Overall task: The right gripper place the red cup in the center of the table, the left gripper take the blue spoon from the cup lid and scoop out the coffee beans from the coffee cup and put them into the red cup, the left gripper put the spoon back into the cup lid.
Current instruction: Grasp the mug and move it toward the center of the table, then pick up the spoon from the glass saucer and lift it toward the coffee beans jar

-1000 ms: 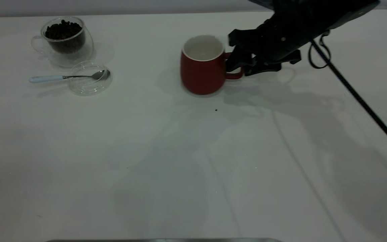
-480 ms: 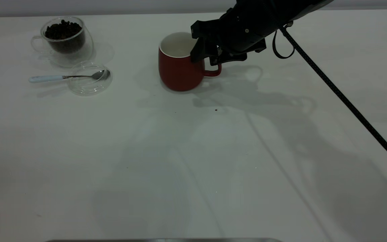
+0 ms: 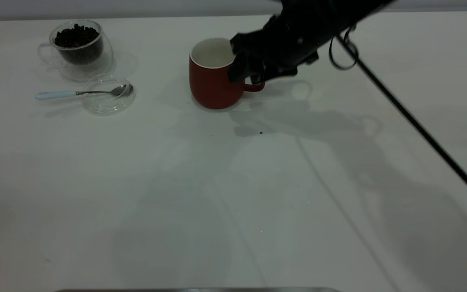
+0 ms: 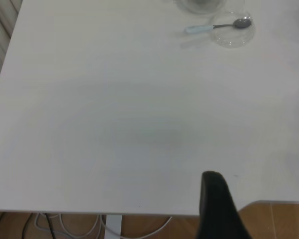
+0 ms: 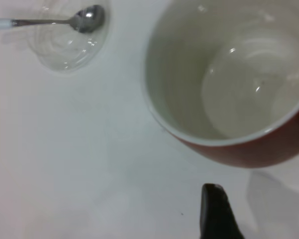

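The red cup (image 3: 211, 77) stands upright and empty on the white table (image 3: 233, 194), left of centre toward the far edge; its white inside fills the upper right of the right wrist view (image 5: 239, 79). My right gripper (image 3: 245, 73) hovers over the cup's handle (image 3: 255, 86), open, with only table between its fingers (image 5: 261, 216). The blue spoon (image 3: 79, 93) lies with its bowl in the cup lid (image 3: 108, 103). Behind them the coffee cup (image 3: 80, 44) holds the coffee beans (image 3: 75, 36). My left gripper (image 4: 216, 199) is parked over the table's near edge, far from the spoon (image 4: 219, 27).
A black cable (image 3: 412, 121) runs from the right arm across the table's right side. A tiny dark speck (image 3: 260, 132) lies in front of the red cup. Wooden floor and white cords (image 4: 89, 226) show beyond the table edge.
The right arm carried the red cup leftward by its handle and set it down. Over the last half second the cup barely shifted while the arm kept moving and its fingers came off the handle.
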Controlling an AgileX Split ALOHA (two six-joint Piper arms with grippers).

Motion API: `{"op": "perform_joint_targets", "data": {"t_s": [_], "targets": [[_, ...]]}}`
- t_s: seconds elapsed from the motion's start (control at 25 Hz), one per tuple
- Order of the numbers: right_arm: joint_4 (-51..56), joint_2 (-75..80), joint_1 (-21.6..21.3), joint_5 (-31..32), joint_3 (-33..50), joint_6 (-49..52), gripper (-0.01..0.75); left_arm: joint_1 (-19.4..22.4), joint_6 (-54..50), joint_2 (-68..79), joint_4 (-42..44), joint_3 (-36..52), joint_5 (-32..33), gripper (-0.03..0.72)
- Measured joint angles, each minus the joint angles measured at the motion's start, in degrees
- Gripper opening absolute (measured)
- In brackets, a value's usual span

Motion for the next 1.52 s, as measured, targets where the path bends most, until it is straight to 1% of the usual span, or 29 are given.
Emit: {"op": "perform_joint_targets", "data": {"t_s": [0.08,0.2,0.32,0.4,0.56,0.76,0.84,0.96,1.0,1.08,1.2,1.32,1.4,1.52], "targets": [[-6.32,-2.33,-0.88,1.42,0.00,3.82,0.466,0.00,0.00,0.00,0.00,0.00,0.00,0.493],[-19.66,-7.56,-2.03,5.15,0.73,13.50,0.466,0.00,0.00,0.00,0.00,0.00,0.00,0.493],[-36.78,-16.96,-2.11,11.17,2.54,25.11,0.466,0.00,0.00,0.00,0.00,0.00,0.00,0.493],[-46.52,-25.31,-2.00,16.40,4.54,33.25,0.466,0.00,0.00,0.00,0.00,0.00,0.00,0.493],[-62.99,-42.95,-2.00,25.10,12.42,47.69,0.466,0.00,0.00,0.00,0.00,0.00,0.00,0.493],[-79.10,-66.87,-2.20,30.09,29.32,62.76,0.466,0.00,0.00,0.00,0.00,0.00,0.00,0.493],[-81.85,-75.02,-3.90,32.06,35.53,66.43,0.466,0.00,0.00,0.00,0.00,0.00,0.00,0.493],[-83.33,-84.48,-9.93,33.74,42.25,68.69,0.466,0.00,-0.04,0.00,0.00,0.00,0.00,0.493],[-83.44,-87.38,-12.65,33.75,44.34,68.74,0.466,0.00,-0.04,0.00,0.00,0.00,0.00,0.493],[-82.84,-93.36,-16.18,33.80,47.42,67.72,0.466,0.00,-0.04,0.00,0.00,0.00,0.00,0.493],[-79.78,-102.32,-19.80,34.02,52.45,66.15,0.466,0.00,-0.04,0.00,0.00,0.00,0.00,0.493],[-74.94,-113.16,-21.05,35.87,56.68,65.77,0.466,0.00,-0.04,0.00,0.00,0.00,0.00,0.493],[-73.55,-118.84,-21.05,38.04,57.25,65.64,0.466,0.00,-0.04,0.00,0.00,0.00,0.00,0.493],[-74.30,-125.32,-21.05,39.88,57.30,65.64,0.466,0.00,-0.04,0.00,0.00,0.00,0.00,0.493]]}}
